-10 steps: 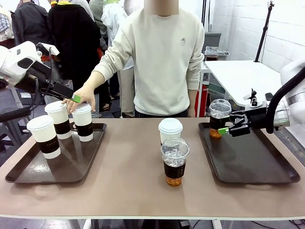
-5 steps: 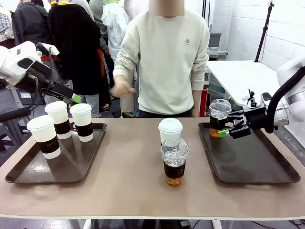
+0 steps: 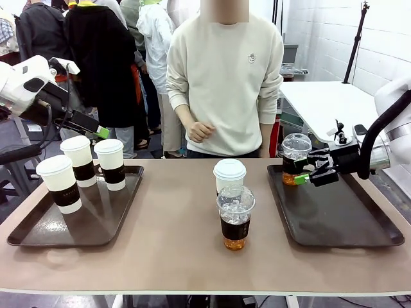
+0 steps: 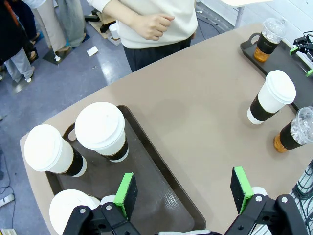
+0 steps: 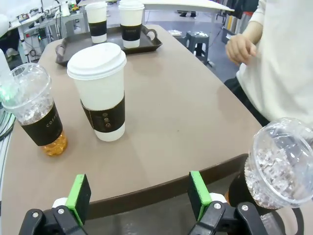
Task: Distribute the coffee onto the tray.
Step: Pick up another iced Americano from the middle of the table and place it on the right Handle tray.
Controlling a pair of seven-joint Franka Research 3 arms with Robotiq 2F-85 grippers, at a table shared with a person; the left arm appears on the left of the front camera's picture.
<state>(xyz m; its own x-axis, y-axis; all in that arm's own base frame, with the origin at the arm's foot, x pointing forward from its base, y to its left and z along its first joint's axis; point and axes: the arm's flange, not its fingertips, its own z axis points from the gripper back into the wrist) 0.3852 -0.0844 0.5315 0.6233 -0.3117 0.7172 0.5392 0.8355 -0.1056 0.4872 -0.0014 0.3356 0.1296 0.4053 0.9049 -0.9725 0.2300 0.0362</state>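
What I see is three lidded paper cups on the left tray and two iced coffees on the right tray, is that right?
Not quite: the right tray holds one iced coffee. The second iced coffee stands on the table between the trays, as the front view shows. Three lidded paper cups on the left tray is correct.

left pincer (image 4: 183,190): raised, jaws wide apart | right pincer (image 5: 139,195): low, jaws wide apart

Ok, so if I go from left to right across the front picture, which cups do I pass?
Front paper cup → back paper cup → third paper cup → iced coffee on the right tray. I skipped the middle paper cup and middle iced coffee, because they overlap.
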